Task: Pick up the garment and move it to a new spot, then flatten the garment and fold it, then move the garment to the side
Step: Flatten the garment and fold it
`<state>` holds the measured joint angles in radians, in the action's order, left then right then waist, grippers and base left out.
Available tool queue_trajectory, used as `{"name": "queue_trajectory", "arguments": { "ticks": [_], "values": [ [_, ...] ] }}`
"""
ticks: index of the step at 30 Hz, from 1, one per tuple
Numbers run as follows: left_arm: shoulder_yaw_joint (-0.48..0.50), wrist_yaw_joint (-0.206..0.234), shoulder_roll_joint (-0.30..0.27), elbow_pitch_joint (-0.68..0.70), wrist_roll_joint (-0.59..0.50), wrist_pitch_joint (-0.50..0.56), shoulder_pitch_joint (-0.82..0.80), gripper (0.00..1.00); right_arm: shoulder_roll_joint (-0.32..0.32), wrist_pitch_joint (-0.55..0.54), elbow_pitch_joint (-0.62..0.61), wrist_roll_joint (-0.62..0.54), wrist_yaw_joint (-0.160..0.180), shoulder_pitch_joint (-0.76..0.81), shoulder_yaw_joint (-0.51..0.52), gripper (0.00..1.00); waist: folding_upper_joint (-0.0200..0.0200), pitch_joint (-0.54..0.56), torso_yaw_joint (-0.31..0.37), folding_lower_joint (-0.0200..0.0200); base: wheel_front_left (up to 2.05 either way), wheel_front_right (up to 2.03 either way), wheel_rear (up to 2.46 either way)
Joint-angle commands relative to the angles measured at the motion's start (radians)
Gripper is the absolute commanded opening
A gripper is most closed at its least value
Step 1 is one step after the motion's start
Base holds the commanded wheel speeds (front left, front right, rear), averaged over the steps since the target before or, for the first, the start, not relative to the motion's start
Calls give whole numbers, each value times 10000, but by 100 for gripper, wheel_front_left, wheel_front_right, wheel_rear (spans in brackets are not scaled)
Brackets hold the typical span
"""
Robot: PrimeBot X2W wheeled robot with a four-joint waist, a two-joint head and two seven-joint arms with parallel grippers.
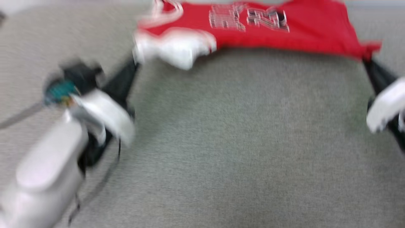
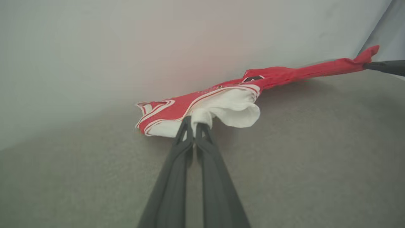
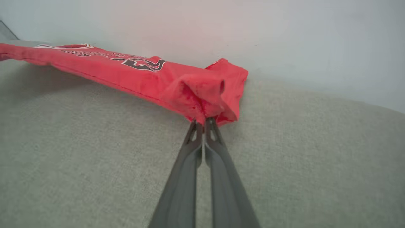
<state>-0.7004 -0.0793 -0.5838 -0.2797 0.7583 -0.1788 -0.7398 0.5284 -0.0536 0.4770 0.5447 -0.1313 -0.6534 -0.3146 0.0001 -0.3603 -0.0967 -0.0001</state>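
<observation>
where the shirt is: the red jersey T-shirt [image 1: 272, 31] is stretched out sideways along the far side of the grey woven surface [image 1: 237, 142], close up to the pale wall [image 2: 158, 47]. The chest lettering [image 3: 139, 63] is turned upward.
left claw: the left gripper [image 2: 193, 122] is pinched right down, and a bunch of the white sleeve [image 2: 235, 109] is clamped between its tips at the shirt's left end.
right claw: the right gripper [image 3: 204, 119] is squeezed together too. A crumpled red hem corner [image 3: 205, 95] is caught in it at the shirt's right end.
edges: the shirt's near edge is pulled fairly taut between the two grips, with a shadow cast on the surface under it. Whether the far edge is touching the surface can't be told. The loose sleeve opening is left drooping just right of the left grip.
open room: a wide bare stretch of the surface is left on the near side of the shirt, between the two arms. Far of the shirt, hardly any room is left before the wall.
clutter: a dark cable [image 1: 95, 190] is seen trailing beside the pale left forearm [image 1: 47, 177], near left.
picture quality: the head view is badly smeared, so the fine detail is taken from the wrist views.
</observation>
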Motion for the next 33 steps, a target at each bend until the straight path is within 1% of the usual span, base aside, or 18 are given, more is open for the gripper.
{"name": "queue_trajectory", "arguments": {
  "ticks": [1, 2, 5, 7, 12, 17, 22, 24, 26, 28, 33],
  "values": [
    [-227, -102, -173, 238, 167, 305, 514, 0, 121, -27, -108, 115, 11, 541, -6, 0, -1, 658, -328, 1, 0, 0, 0],
    [-326, -116, -310, 533, 342, 531, 860, 0, 219, -42, -252, 202, 11, 939, -60, 0, -1, 819, -381, 1, 0, 0, 0],
    [-607, -111, -968, 1308, 757, 1213, 1908, 0, 333, -166, -685, 589, 9, 2028, 26, 0, -1, 1255, -472, 1, 0, 0, 0],
    [-771, 38, -1386, 1847, 957, 1580, 2611, 0, 361, -403, -996, 812, 9, 2712, -12, 0, -1, 1531, -429, 1, 0, 0, 0],
    [-1143, 622, -2297, 3234, 1263, 2277, 4053, 0, 711, -1289, -1915, 1347, 9, 4159, -91, 0, -1, 2107, -365, 1, 0, 0, 0],
    [-1403, 1241, -2923, 4349, 1762, 2758, 5318, 0, 1098, -1983, -2782, 1876, 9, 5445, 106, 0, -1, 2560, -219, 1, 0, 0, 0],
    [-1603, 1659, -3523, 5425, 2423, 3260, 6327, 0, 1402, -2663, -3658, 2229, 9, 6628, 534, 0, -1, 2865, -110, 1, 0, 0, 0],
    [-1755, 1744, -3790, 5791, 2596, 3513, 6632, 0, 1462, -3013, -3986, 2410, 9, 7124, 756, 0, -1, 2923, -96, 1, 0, 0, 0],
    [-1879, 1797, -3934, 6126, 2813, 3752, 6899, 0, 1521, -3372, -4327, 2511, 9, 7604, 974, 0, -1, 2957, -90, 1, 0, 0, 0],
    [-1955, 1830, -4023, 6369, 2914, 3823, 7053, 0, 1443, -3709, -4623, 2740, 9, 8099, 1190, 0, -1, 2978, -66, 1, 0, 0, 0],
    [-2019, 1836, -4025, 6530, 2942, 3773, 7182, 0, 1339, -3877, -5070, 2850, 9, 8623, 1626, 0, -1, 2913, -12, 1, 0, 0, 0]
  ]
}}
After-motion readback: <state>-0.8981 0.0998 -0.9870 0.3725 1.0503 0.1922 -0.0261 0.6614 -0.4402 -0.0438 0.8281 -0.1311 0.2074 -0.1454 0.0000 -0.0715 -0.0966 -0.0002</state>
